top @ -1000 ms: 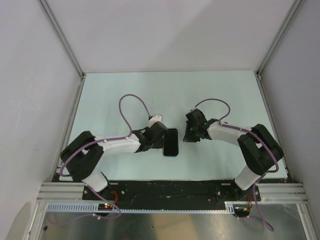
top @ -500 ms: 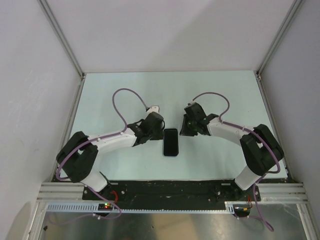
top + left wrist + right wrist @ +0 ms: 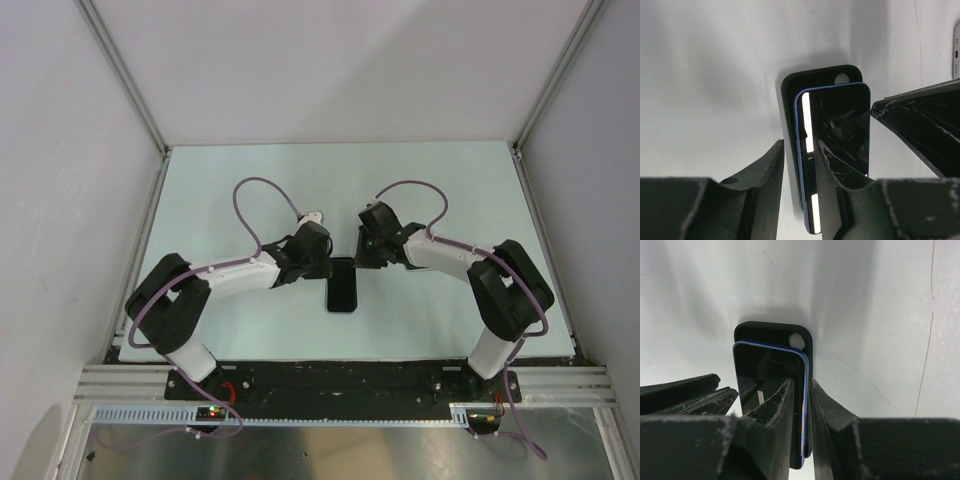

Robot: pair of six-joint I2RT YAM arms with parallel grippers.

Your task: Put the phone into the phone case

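The phone (image 3: 342,287), with a dark screen and a blue rim, lies face up on the black phone case (image 3: 820,75) on the table, slightly offset so the case's camera-hole end shows beyond it. My left gripper (image 3: 799,145) is open and straddles the phone's (image 3: 840,115) left edge: one finger over the screen, the other outside the case with a gap. My right gripper (image 3: 801,382) is shut narrowly on the phone's (image 3: 765,370) right edge and the case (image 3: 765,332) rim. In the top view both grippers (image 3: 328,264) (image 3: 358,256) sit at the phone's far end.
The pale green table (image 3: 250,180) is walled by a metal frame (image 3: 135,120) on three sides. Purple cables (image 3: 262,200) loop above both arms. My right gripper's finger (image 3: 920,125) shows in the left wrist view, with a white part (image 3: 956,50) at the edge.
Both grippers moved inward to the phone's far end, one on each side of it. The left jaws narrowed a little. The phone still lies as before.
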